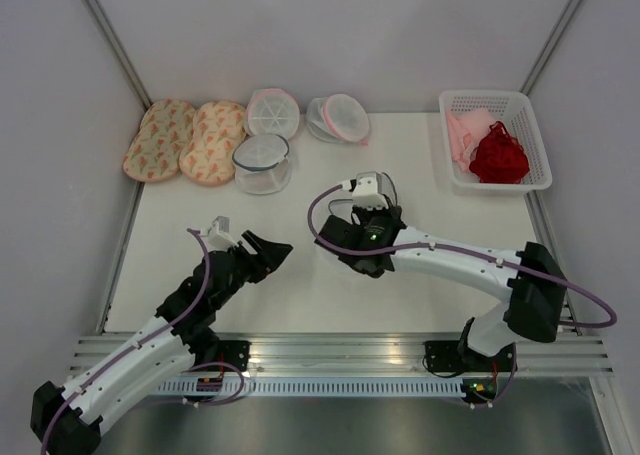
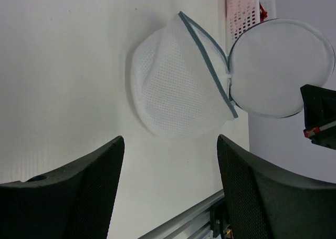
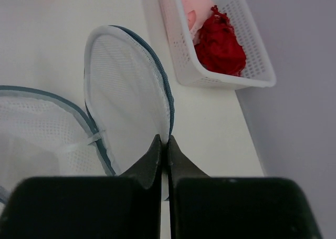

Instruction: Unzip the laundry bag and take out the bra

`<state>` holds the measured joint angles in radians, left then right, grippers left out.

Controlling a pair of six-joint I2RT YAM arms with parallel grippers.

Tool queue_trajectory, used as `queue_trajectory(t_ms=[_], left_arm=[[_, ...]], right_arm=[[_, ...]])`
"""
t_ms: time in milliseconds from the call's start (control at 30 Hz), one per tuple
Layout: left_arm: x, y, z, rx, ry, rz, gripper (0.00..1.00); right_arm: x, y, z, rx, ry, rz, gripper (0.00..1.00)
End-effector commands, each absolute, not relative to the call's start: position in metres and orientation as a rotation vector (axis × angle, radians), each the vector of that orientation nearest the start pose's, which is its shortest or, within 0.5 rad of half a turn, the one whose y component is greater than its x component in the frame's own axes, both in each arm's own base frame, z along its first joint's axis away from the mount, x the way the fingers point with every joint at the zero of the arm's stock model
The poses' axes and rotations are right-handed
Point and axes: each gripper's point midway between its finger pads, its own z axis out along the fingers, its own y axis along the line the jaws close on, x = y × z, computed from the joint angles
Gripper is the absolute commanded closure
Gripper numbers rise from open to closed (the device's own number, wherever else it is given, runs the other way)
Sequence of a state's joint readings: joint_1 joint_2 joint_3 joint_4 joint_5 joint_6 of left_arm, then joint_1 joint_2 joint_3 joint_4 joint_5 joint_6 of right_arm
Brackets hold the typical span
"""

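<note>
While the left fingers [image 2: 100,176] are spread, the right fingers [image 3: 155,155] pinch the laundry bag [image 3: 128,92]. The bra [image 3: 219,44] lies at their one o'clock.

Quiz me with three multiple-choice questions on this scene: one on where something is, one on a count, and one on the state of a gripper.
1. Where is the bra?
A. in the white basket, beside the pink cloth
B. inside the laundry bag
C. on the peach patterned pads

2. How many peach patterned pads lie at the far left of the table?
A. one
B. two
C. four

3. What state is the right gripper in?
A. wide open over the basket
B. shut on the rim of the laundry bag's open flap
C. shut on the pink cloth

Answers:
1 A: the top and right wrist views both show the red lace in the basket next to the pink cloth.
2 B: the top view shows two ovals side by side.
3 B: the right wrist view shows its fingers pinched together on the blue-grey rim.
</note>
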<state>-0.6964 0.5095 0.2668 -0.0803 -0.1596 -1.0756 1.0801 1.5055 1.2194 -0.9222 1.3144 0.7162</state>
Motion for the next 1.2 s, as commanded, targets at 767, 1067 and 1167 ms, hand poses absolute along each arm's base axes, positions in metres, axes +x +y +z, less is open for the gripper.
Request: queue_trajectory(t_ms=[767, 1067, 1167], left_arm=[[0.202, -0.125, 0.175, -0.682, 1.833, -0.862, 0.23], [0.202, -0.121, 0.179, -0.699, 1.819, -0.853, 0.23], [0.203, -0.121, 0.179, -0.698, 1.822, -0.848, 0.22]], right_arm=[[0.215, 0.307, 0.198, -0.509, 1.484, -0.693, 0.99], [0.182, 0.333, 0.184, -0.653, 1.349, -0.662, 1.00], [0.168, 0.342, 0.180, -0.690, 1.315, -0.635, 1.00]])
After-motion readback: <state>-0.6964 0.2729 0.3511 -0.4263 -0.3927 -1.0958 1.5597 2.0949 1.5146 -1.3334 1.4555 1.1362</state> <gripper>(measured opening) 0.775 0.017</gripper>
